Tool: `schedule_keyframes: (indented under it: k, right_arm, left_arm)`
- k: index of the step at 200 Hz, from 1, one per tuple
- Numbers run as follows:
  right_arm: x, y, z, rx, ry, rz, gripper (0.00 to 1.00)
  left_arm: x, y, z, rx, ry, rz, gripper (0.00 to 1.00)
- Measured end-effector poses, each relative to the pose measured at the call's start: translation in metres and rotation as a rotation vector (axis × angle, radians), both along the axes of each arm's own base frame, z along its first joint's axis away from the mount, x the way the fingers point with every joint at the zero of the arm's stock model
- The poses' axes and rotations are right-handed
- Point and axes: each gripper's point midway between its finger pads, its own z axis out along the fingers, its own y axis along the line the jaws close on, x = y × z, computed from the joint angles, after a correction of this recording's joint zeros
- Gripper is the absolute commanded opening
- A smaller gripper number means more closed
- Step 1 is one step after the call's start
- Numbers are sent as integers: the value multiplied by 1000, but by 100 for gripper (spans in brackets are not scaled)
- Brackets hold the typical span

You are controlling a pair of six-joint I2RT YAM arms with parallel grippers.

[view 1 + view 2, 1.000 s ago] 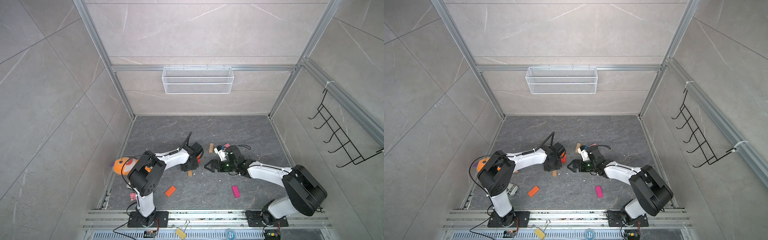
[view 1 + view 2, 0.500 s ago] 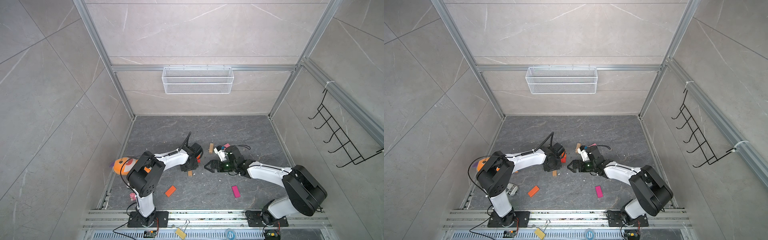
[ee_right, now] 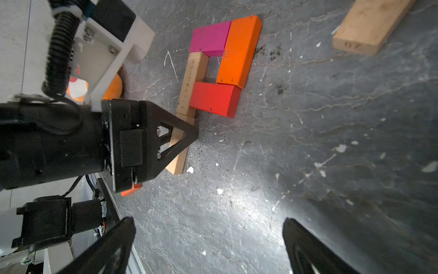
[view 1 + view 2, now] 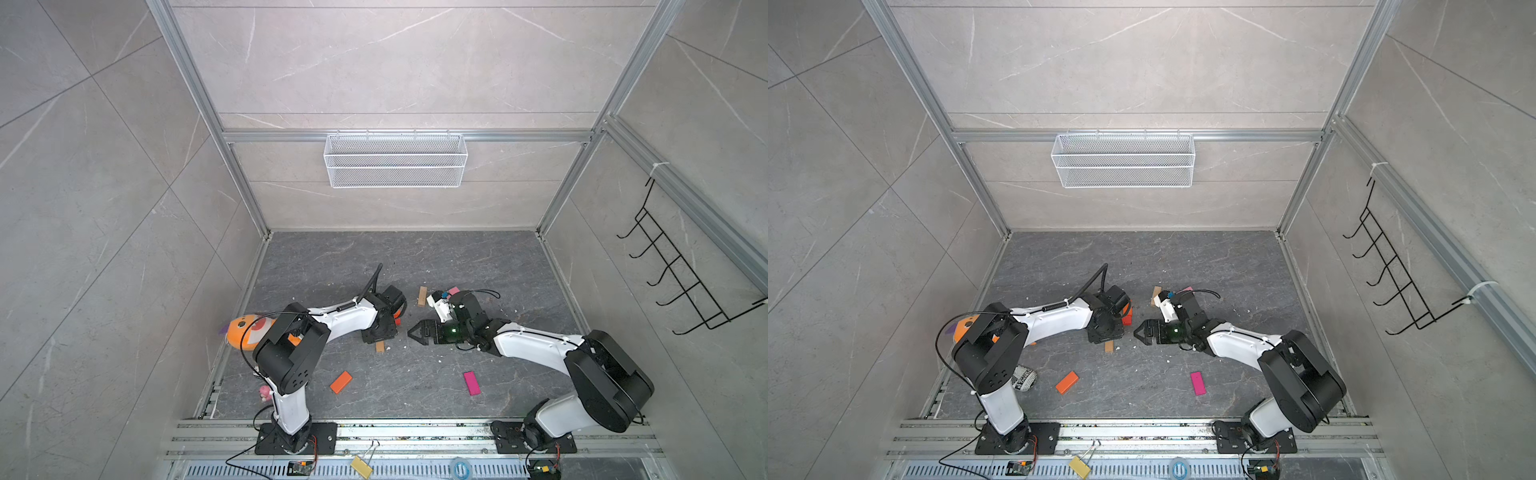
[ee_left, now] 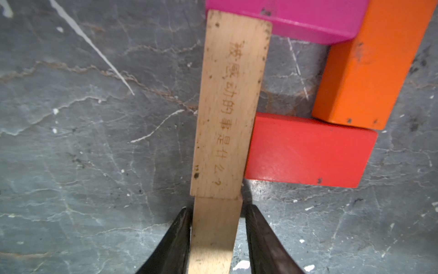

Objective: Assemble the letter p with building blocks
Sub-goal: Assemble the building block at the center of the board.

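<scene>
Looking down on a dark grey marbled surface [image 4: 415,257], with two robot arms reaching in from the near edge.

Showing the letter p [image 3: 213,68] lying flat near the middle, largely hidden under the left arm in both top views. Running near to far along its long axis, with the foot pointing near and the head pointing far. Forming the stem from two blocks laid end to end: an upper tan block [image 5: 230,104] bearing burnt-in lettering and a lower tan block [image 5: 214,232]. Closing the loop on the stem's right side, at the far end: a magenta block [image 3: 209,38] across the far end, an orange block [image 3: 239,52] down the right and a red block [image 3: 214,99] across the loop's near side, each touching the next.

Straddling the lower tan block with the left gripper [image 5: 217,208], one dark finger close to each long side; pinching or merely flanking, cannot tell.

Holding the right gripper [image 3: 208,219] spread wide and empty, just right of the stem's foot, with fingertips pointing left.

Also showing, well apart from the figure: a spare orange block [image 4: 340,382] near and left, a spare magenta block [image 4: 471,383] near and right, and a spare tan block [image 4: 422,296] farther back. Showing an orange plush fish toy [image 4: 245,332] at the left edge.
</scene>
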Motion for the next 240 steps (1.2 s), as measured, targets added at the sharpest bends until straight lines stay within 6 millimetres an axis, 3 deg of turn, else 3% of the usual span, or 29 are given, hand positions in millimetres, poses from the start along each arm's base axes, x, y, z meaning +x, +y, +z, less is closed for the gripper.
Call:
schedule_keyframes:
  k: [131,240]
  right_arm:
    - [-2,1,-1,-9,0,3,100]
    - [-3,1,-2,-12,5,8,100]
  left_arm:
    - [1,1,1,38,10,-17,46]
    - [-9,18,4,127,53,-62,47]
